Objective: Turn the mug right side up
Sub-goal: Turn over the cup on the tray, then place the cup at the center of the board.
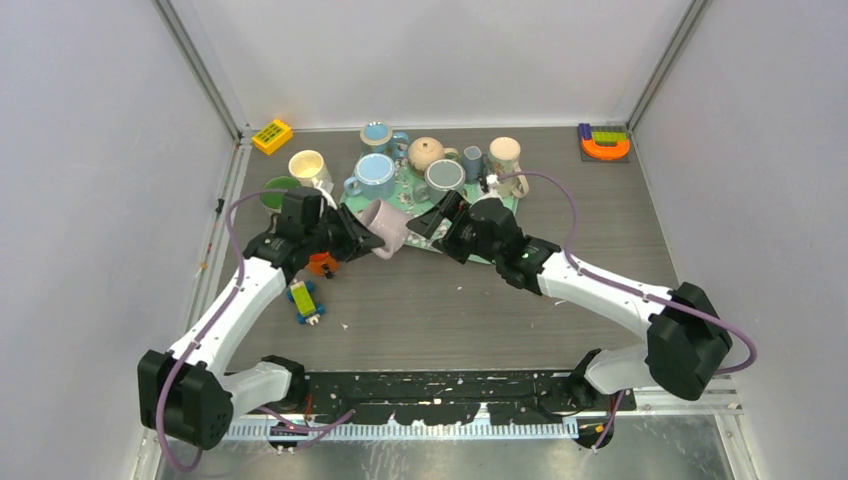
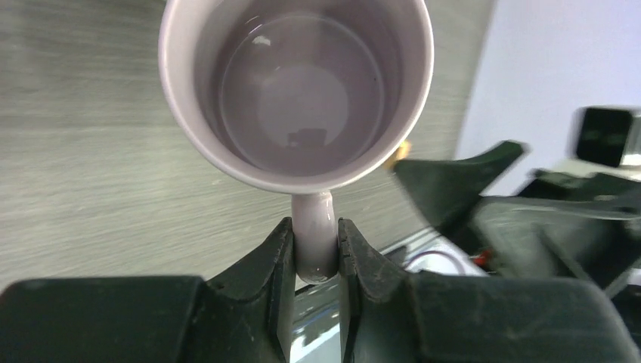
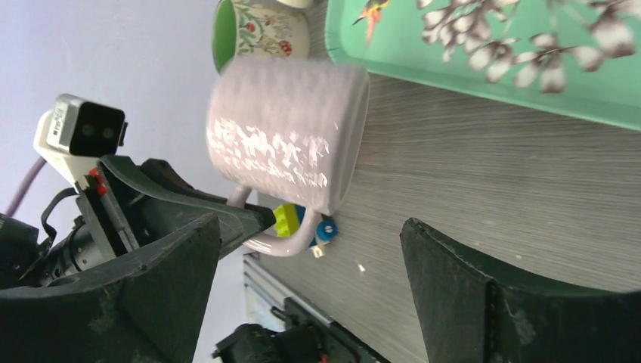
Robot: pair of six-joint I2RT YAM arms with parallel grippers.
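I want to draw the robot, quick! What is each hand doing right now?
Left gripper: closed on the handle of the purple mug.
Right gripper: open, holding nothing.

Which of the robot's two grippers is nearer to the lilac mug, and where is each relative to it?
Left. The left gripper is shut on the handle of the lilac mug. The right gripper stands open just beside the mug's body, apparently not touching it.

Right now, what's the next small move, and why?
Probably roll the left gripper until the mouth of the mug faces up: it pinches the handle, the mug hangs tilted above the table, and the right gripper stands open, clear of it.
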